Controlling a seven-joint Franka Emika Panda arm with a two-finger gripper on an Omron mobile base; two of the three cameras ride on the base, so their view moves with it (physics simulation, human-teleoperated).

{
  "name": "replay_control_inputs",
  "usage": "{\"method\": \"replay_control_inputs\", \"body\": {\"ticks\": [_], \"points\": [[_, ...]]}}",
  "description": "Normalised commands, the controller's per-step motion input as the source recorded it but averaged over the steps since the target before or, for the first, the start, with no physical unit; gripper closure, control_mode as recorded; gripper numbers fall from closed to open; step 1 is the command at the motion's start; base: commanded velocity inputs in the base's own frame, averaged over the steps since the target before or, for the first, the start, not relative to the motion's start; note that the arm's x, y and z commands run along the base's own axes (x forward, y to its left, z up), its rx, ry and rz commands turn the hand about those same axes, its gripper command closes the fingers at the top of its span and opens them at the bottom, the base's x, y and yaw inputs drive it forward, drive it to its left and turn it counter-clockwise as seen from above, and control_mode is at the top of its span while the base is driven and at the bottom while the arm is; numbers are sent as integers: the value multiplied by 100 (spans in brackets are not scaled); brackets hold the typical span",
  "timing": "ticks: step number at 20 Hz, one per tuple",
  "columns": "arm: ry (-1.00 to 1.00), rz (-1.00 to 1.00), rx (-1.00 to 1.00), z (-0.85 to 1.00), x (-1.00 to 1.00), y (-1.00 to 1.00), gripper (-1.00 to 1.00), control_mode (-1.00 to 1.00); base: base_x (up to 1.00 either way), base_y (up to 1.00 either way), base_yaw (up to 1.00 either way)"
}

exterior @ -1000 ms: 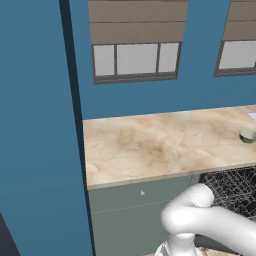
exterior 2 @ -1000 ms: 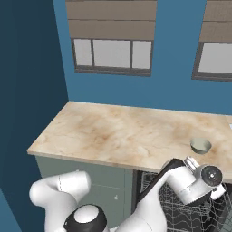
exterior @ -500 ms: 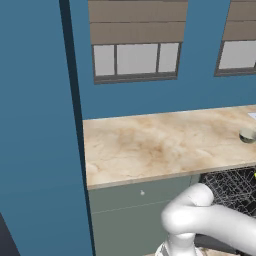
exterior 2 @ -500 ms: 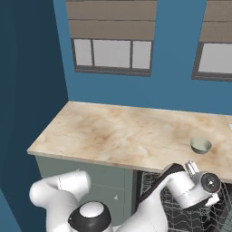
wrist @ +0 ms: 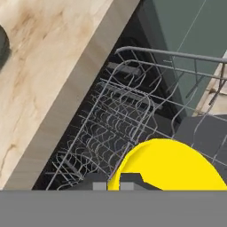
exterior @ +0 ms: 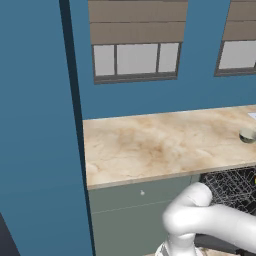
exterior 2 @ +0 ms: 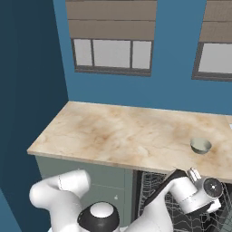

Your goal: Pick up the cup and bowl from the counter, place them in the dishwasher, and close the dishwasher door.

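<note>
The yellow cup [wrist: 173, 166] is large at the bottom of the hand view, with my gripper [wrist: 117, 184] shut on its rim. It hangs just over the wire rack [wrist: 119, 128] of the open dishwasher [exterior 2: 156, 192]. My wrist [exterior 2: 204, 195] sits low over that rack, below the counter edge. The pale grey bowl [exterior 2: 200, 145] stands on the beige counter [exterior 2: 122, 136] behind the dishwasher, also at the far right as the bowl [exterior: 247, 135]. Its dark rim [wrist: 2, 44] peeks in at the left edge of the hand view.
Grey-green drawer fronts [exterior: 145, 200] run under the counter left of the dishwasher. A tall blue wall panel [exterior: 40, 125] stands at the counter's left end. Windows with blinds [exterior 2: 113, 50] line the blue back wall.
My wrist has sunk lower and a little to the right, carrying the cup down toward the rack. The bowl has stayed put.
</note>
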Motion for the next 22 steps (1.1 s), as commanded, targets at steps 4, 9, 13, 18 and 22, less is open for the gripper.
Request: {"method": "replay_control_inputs", "body": {"ticks": [4, 9, 13, 18, 22], "points": [[10, 0, 0, -46, 1, -15, 100, -100, 0, 0, 0], [3, 0, 1, -28, 23, -24, 100, -100, 0, 0, 0], [0, 0, 8, -32, 22, -18, 100, -100, 0, 0, 0], [0, 0, 8, -54, 10, -13, 100, -100, 0, 0, 0], [0, 0, 5, -50, 22, -16, 100, -100, 0, 0, 0]]}}
